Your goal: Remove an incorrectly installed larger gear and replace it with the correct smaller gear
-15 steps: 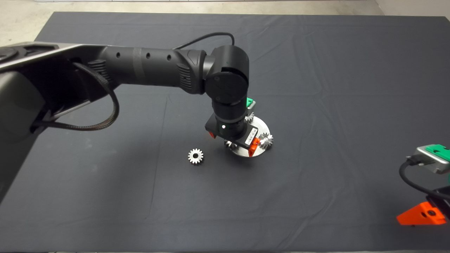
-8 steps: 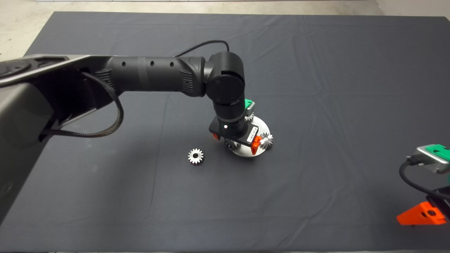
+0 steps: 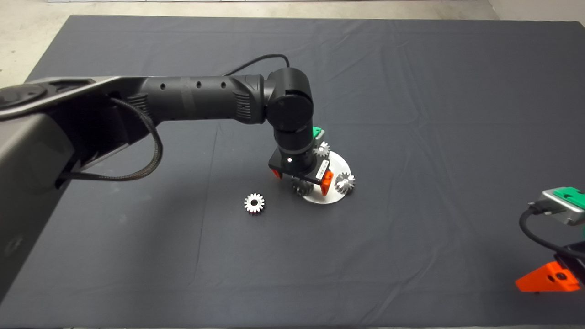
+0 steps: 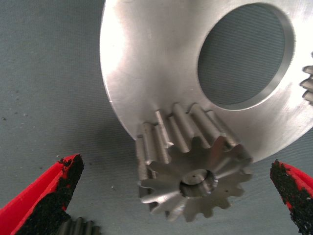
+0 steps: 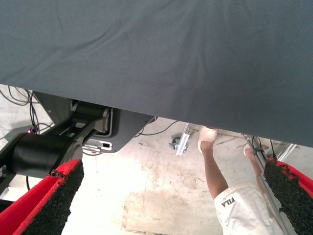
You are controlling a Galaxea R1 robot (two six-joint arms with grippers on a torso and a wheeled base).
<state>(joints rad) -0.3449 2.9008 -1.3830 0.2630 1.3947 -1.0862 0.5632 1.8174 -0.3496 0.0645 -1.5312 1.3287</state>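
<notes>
larger gear (image 4: 193,166) flat on plate (image 4: 146,63)

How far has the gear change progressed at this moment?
Nothing looks finished. The larger gear is still on the round plate, at its edge. In hand: the left gripper is open, its fingers either side of that gear, not touching. Left: lift it off, then fit the smaller gear lying on the mat. The right gripper waits, open, at the mat's edge.
</notes>
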